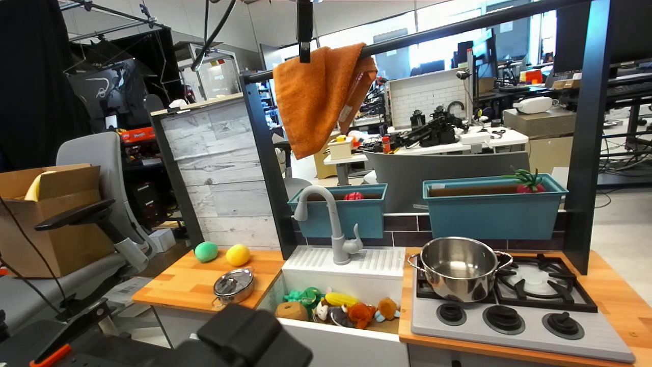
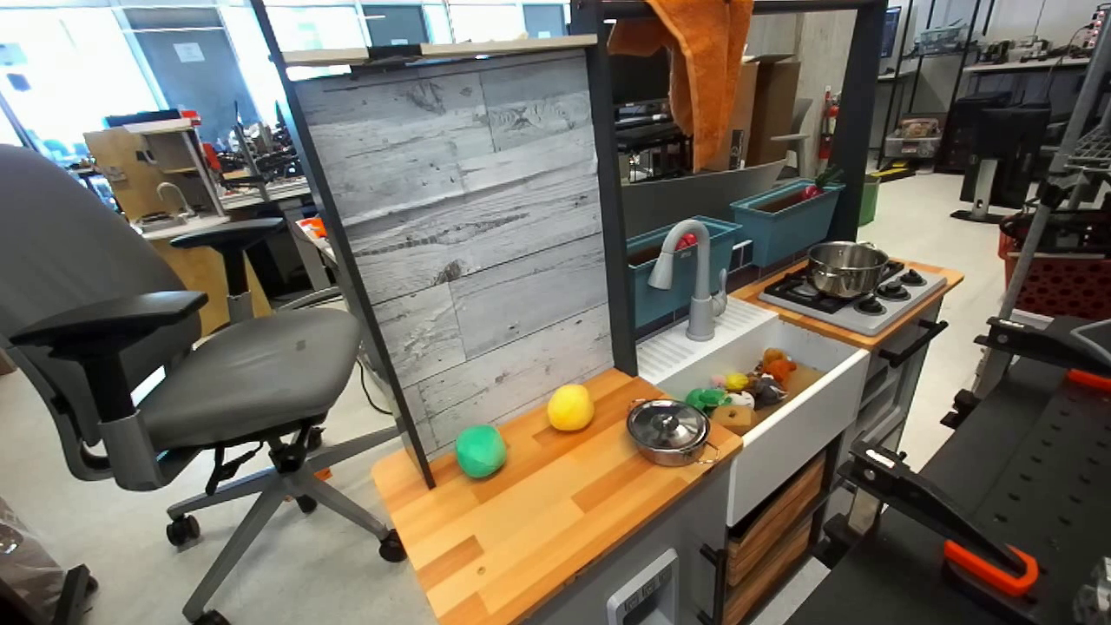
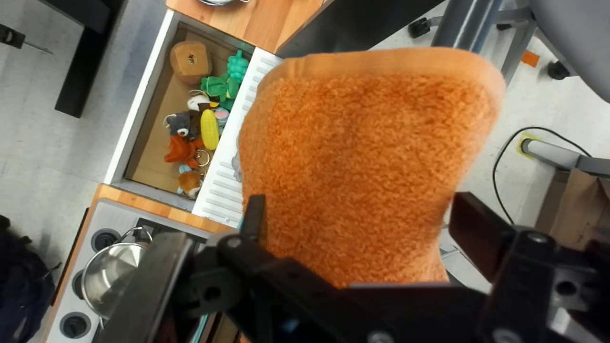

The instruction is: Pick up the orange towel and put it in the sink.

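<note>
Up at twelve o'clock from the sink (image 1: 367, 283), in an exterior view, hangs the orange towel (image 1: 310, 104), draped over the dark bar (image 1: 458, 29)! The tool (image 3: 360, 211) stands wide in the wrist view, the towel showing in the gap. Toys (image 1: 361, 314) crowd the sink; towards three o'clock, a pot (image 1: 458, 278) sits on the stove (image 1: 533, 316).

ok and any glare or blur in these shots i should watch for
In both exterior views, the windows are largely blown out to white; in an exterior view, the steel pot carries bright glints and a black shape at the bottom edge is blurred; in the wrist view, the pincer looks soft, while the orange towel shows its pile clearly.
</note>
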### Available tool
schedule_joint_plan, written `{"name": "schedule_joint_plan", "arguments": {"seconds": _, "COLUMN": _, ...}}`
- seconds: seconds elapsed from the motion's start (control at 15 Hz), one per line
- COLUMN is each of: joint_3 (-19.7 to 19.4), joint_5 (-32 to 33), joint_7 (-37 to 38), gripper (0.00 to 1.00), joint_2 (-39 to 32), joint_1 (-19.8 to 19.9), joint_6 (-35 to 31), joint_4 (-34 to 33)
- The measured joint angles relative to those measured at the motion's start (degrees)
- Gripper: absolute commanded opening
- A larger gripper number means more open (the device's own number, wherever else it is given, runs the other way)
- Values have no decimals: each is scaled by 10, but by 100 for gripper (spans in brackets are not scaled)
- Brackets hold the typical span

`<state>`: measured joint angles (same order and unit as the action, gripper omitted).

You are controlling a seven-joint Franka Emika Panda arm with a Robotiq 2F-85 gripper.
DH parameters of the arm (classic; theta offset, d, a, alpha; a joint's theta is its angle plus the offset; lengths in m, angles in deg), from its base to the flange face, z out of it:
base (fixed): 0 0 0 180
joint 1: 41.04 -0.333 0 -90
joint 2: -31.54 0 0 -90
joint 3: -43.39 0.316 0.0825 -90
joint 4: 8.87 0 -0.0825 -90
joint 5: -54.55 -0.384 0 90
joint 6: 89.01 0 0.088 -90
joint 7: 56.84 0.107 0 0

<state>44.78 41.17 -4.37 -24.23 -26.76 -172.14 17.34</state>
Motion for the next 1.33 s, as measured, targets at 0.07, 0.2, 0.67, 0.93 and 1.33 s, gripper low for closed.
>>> {"name": "schedule_joint_plan", "arguments": {"seconds": 0.07, "joint_3": 0, "joint_5": 0, "joint_7": 0, "gripper": 58, "joint_2": -3, "joint_1": 0, "joint_6": 0, "joint_4": 0}}
{"name": "schedule_joint_plan", "arguments": {"seconds": 0.2, "joint_3": 0, "joint_5": 0, "joint_7": -1, "gripper": 42, "joint_2": -6, "joint_1": 0, "joint_6": 0, "joint_4": 0}}
{"name": "schedule_joint_plan", "arguments": {"seconds": 0.67, "joint_3": 12, "joint_5": -12, "joint_7": -12, "gripper": 13, "joint_2": -6, "joint_1": 4, "joint_6": -16, "joint_4": -2}}
{"name": "schedule_joint_plan", "arguments": {"seconds": 0.93, "joint_3": 25, "joint_5": -29, "joint_7": -34, "gripper": 13, "joint_2": -3, "joint_1": 17, "joint_6": -9, "joint_4": -2}}
{"name": "schedule_joint_plan", "arguments": {"seconds": 1.33, "joint_3": 52, "joint_5": -80, "joint_7": -120, "gripper": 13, "joint_2": 72, "joint_1": 30, "joint_6": 154, "joint_4": -2}}
